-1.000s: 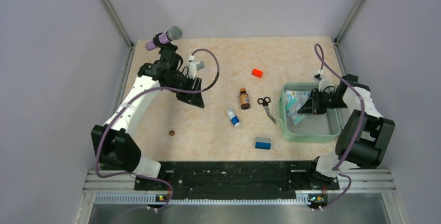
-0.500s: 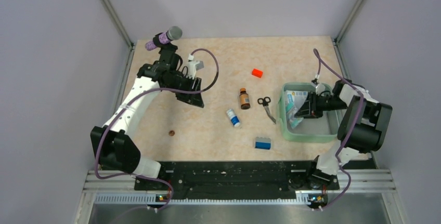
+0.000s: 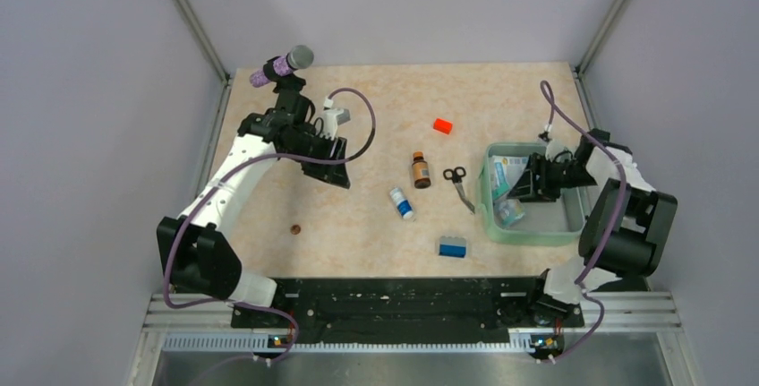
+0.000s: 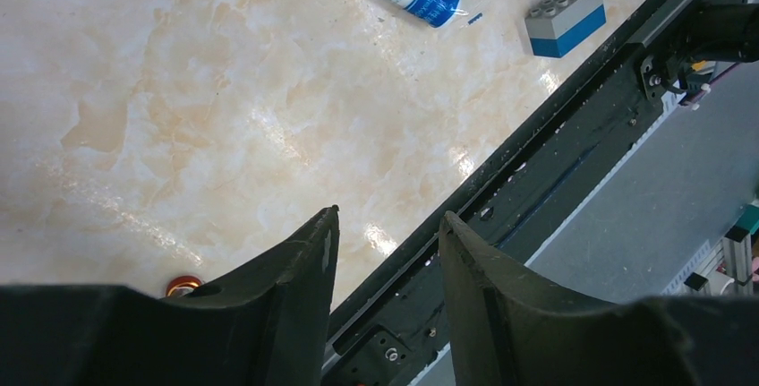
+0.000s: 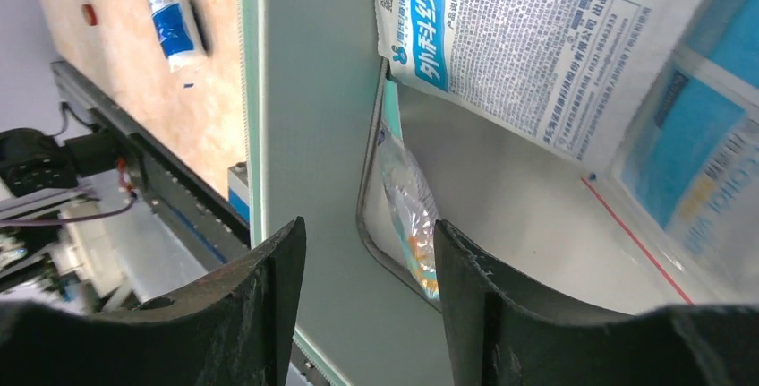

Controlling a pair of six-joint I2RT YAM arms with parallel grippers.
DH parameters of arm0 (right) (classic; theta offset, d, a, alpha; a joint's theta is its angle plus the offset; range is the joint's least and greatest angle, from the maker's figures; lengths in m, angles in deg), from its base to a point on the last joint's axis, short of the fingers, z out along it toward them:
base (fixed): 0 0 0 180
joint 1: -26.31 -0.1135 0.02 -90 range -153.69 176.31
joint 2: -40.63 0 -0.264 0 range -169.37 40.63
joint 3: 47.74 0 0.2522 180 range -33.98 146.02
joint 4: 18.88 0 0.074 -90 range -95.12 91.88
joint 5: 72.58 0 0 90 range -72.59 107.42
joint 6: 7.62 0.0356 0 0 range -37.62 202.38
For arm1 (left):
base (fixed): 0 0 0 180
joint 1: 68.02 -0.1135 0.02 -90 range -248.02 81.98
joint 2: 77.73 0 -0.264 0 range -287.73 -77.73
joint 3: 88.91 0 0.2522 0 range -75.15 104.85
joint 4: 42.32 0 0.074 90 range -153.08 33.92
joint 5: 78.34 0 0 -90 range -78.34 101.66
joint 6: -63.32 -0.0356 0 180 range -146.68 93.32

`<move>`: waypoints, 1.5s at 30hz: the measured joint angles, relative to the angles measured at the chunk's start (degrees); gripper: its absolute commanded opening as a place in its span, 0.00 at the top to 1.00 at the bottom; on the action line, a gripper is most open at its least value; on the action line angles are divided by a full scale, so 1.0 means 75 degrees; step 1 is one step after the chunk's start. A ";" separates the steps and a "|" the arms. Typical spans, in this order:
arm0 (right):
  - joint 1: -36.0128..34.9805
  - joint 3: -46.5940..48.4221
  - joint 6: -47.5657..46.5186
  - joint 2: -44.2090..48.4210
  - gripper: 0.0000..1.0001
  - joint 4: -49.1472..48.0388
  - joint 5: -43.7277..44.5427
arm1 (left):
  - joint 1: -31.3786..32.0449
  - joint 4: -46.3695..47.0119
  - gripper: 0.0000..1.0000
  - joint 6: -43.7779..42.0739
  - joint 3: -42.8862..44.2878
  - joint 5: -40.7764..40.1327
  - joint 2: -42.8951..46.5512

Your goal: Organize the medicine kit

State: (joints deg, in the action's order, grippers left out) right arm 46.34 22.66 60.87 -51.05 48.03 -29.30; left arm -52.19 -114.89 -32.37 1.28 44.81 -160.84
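Marbled tabletop from above: your medicine kit (image 3: 535, 240) sat open at the right, packets (image 3: 506, 171) inside; bottle (image 3: 421, 171), scissors (image 3: 458, 182) and tube (image 3: 402, 202) lay outside, so most sorting looked undone. Left wrist: left gripper (image 4: 387, 225) stood apart, empty. Right wrist: right gripper (image 5: 367, 229) hung apart over the kit's interior, holding nothing

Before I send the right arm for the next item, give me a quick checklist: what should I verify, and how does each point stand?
1. The right hand is empty: ok, jaws apart, nothing between them.
2. It is clear of the medicine kit: not ok, it hangs over the wall nearest the scissors.
3. The gauze packet lies inside the kit: ok.
4. The left hand is empty: ok, jaws apart above the table.
5. All supplies are packed: not ok; scissors, brown bottle and tube lie outside.
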 measured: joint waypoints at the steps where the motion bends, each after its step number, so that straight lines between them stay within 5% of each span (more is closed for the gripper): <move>1: 0.0000 0.0000 0.0017 0.0175 0.45 -0.0017 0.0096 | 0.0000 0.0017 0.50 -0.0003 -0.0032 -0.0015 0.0015; 12: -0.0382 0.0248 -0.0137 0.2739 0.44 -0.0560 0.1037 | 0.0000 0.0382 0.49 -0.0032 -0.0749 -0.0446 0.0475; 20: -0.4526 0.0055 0.0236 0.4086 0.34 -0.2005 0.2174 | -0.0111 0.0694 0.42 -0.0012 -0.1250 -0.1157 0.1192; 34: -0.7507 0.0749 0.1501 0.0472 0.34 -0.3147 0.3194 | -0.1512 0.0848 0.35 0.0347 -0.2264 -0.1915 0.3587; 45: -0.7994 0.2031 0.2022 -0.1396 0.38 -0.3171 0.4057 | -0.1932 0.0982 0.34 0.0396 -0.2632 -0.2043 0.4173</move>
State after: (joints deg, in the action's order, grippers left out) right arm -13.61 37.89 76.04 -61.52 24.25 1.12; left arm -66.68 -107.52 -29.40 -18.46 29.49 -129.54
